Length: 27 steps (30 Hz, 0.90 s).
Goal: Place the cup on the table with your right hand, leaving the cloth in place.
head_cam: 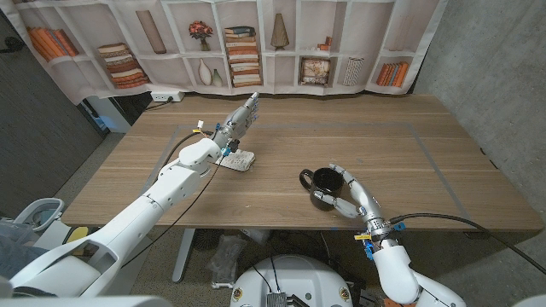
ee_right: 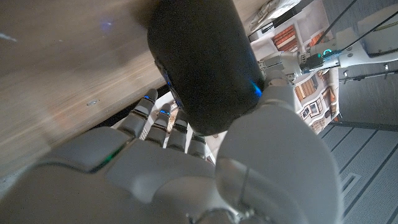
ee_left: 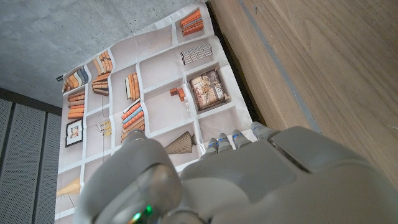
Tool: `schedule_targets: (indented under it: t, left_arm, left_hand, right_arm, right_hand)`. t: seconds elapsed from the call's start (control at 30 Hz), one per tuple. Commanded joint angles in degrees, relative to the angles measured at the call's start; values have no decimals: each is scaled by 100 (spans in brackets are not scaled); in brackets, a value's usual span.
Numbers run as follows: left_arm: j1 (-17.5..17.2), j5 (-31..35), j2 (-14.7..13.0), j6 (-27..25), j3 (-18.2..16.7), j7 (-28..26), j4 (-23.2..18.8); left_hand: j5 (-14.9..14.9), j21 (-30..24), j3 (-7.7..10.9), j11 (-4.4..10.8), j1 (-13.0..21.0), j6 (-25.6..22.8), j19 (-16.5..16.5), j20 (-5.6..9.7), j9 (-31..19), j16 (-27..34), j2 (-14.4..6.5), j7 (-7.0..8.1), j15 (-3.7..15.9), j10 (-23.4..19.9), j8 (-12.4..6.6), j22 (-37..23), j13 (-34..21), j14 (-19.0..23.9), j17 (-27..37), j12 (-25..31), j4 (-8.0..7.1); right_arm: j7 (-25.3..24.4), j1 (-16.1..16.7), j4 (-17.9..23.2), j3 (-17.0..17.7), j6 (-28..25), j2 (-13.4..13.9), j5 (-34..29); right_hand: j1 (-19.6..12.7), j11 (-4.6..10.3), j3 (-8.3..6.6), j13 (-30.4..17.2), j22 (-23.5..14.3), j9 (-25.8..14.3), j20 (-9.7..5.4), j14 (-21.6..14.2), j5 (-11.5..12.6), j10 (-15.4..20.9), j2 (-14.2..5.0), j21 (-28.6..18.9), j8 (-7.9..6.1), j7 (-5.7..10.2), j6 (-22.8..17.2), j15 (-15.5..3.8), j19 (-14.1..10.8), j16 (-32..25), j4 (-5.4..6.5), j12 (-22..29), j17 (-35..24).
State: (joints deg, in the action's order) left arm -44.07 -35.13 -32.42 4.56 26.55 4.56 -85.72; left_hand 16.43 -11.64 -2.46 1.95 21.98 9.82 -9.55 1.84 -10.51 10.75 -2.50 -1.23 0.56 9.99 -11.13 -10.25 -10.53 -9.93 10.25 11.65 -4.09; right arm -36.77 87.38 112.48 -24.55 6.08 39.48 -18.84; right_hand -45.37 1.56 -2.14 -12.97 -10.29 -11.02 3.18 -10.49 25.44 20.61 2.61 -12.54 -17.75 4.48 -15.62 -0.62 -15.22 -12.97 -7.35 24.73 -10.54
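In the head view we see the black cup [head_cam: 325, 187] upright near the front edge of the wooden table [head_cam: 409, 149], somewhat right of the middle, with its handle pointing toward the robot's left. Our right hand [head_cam: 354, 198] is wrapped around the cup from its right side, fingers curled around the body; whether the base is touching the tabletop we cannot tell. In the right wrist view the cup [ee_right: 199, 62] fills the space between the thumb and the fingers [ee_right: 155, 121], with the hand still closing on it, and the table surface [ee_right: 68, 74] shows blurred behind. Well apart, toward the left half of the table, lies the small white cloth [head_cam: 240, 159], folded and flat on the wood. Our left hand [head_cam: 239, 119] is stretched out just above and beyond the cloth with its fingers extended toward the back wall, holding nothing that we can see. The left wrist view shows the back of that hand [ee_left: 249, 180] with fingertips [ee_left: 236, 138] straight and side by side, pointing at the printed bookshelf backdrop [ee_left: 155, 93] beyond the table edge [ee_left: 311, 62].
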Motion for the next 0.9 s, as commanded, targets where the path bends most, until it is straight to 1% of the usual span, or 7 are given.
schedule_targets:
  t: [0.03, 0.3, 0.47, 0.53, 0.63, 0.7, 0.9]
  left_arm:
    - [54, 14, 42, 26, 29, 34, 77]
    - [37, 4, 41, 30, 18, 24, 79]
    - [42, 0, 53, 47, 20, 38, 102]
    - [48, 2, 60, 54, 24, 46, 116]
    - [60, -1, 77, 66, 29, 58, 142]
    - [61, -6, 83, 74, 28, 64, 151]
    - [62, -10, 103, 98, 31, 73, 188]
  left_hand:
    - [-9, 11, -43, 26, 60, 74, -735, 226, -16, 2, -37, -10, -28, 163, -10, -18, -15, -454, 31, -8, -20]
    - [-11, 13, -51, 26, 62, 72, -739, 227, -16, 3, -42, -14, -22, 162, -11, -19, -16, -453, 31, -7, -21]
    - [-11, 12, -56, 24, 64, 68, -738, 225, -16, 4, -44, -11, -23, 163, -12, -19, -15, -450, 31, -7, -21]
    - [-12, 13, -58, 21, 64, 70, -740, 226, -16, 4, -45, -11, -20, 160, -12, -19, -16, -450, 31, -6, -21]
    - [-12, 14, -60, 19, 65, 75, -743, 226, -16, 4, -46, -14, -20, 160, -10, -19, -16, -450, 31, -6, -21]
    - [-13, 14, -62, 20, 66, 74, -744, 226, -16, 3, -47, -14, -23, 161, -10, -19, -16, -453, 31, -6, -21]
    - [-14, 13, -67, 21, 68, 72, -742, 225, -16, 2, -50, -15, -18, 163, -11, -19, -16, -455, 31, -7, -21]
  right_arm:
    - [-273, -15, -87, -51, 10, -85, -70]
    - [-418, -49, -180, -78, 137, -122, -114]
    - [-505, -48, -186, -69, 174, -120, -182]
    - [-561, -51, -205, -67, 215, -122, -225]
    - [-687, -49, -239, -62, 286, -144, -306]
    - [-709, -47, -245, -59, 297, -147, -327]
    - [-805, -34, -241, -50, 264, -179, -423]
  right_hand:
    - [-275, 258, -61, 0, -8, -40, -48, -159, 27, 342, -228, -27, -50, 23, -215, -41, -120, -49, -70, 62, -7]
    - [-456, 404, -101, 17, -10, -42, -115, -372, -4, 450, -283, -30, -78, 122, -411, -158, -236, -49, -102, 75, -4]
    - [-510, 420, -114, 26, -11, -43, -138, -425, -18, 496, -307, -31, -93, 137, -497, -206, -276, -40, -105, 79, -5]
    - [-540, 459, -124, 31, -12, -43, -148, -452, -24, 536, -326, -31, -95, 168, -523, -223, -295, -38, -106, 88, -7]
    - [-633, 533, -150, 41, -13, -44, -181, -515, -42, 595, -358, -21, -103, 195, -598, -272, -311, -28, -122, 94, -5]
    - [-718, 587, -169, 49, -14, -45, -229, -587, -58, 664, -377, -17, -114, 248, -675, -324, -337, -26, -139, 105, -3]
    - [-869, 649, -207, 65, -17, -46, -281, -744, -93, 800, -426, -26, -156, 295, -870, -415, -421, -33, -152, 127, -4]
